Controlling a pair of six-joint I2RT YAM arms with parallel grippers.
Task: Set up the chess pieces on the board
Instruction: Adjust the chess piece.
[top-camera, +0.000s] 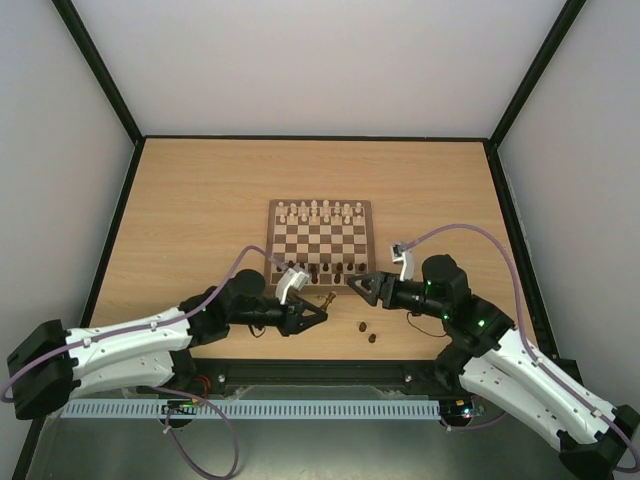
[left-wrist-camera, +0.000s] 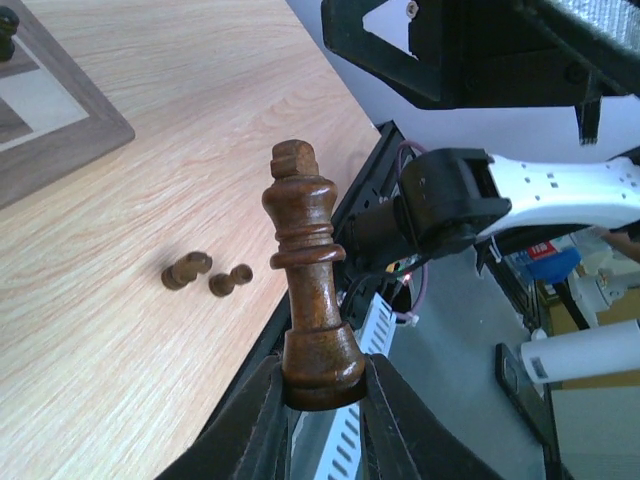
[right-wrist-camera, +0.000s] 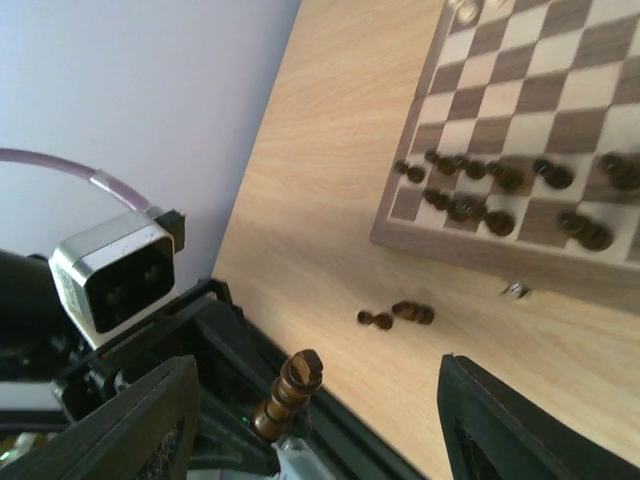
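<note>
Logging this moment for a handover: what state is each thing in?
King: gripped at its base.
Left end effector: shut on the king.
Right end effector: open, empty.
Two loose dark pieces: lying on the table, off the board.
Board: near rows partly filled.

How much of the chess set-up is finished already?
Mostly done, it looks like. Many dark chess pieces already stand on the near rows of the board. In hand: the left gripper holds a dark king off the board, and the right gripper is open and empty. Left: that king and two small dark pieces lying on the table.
</note>
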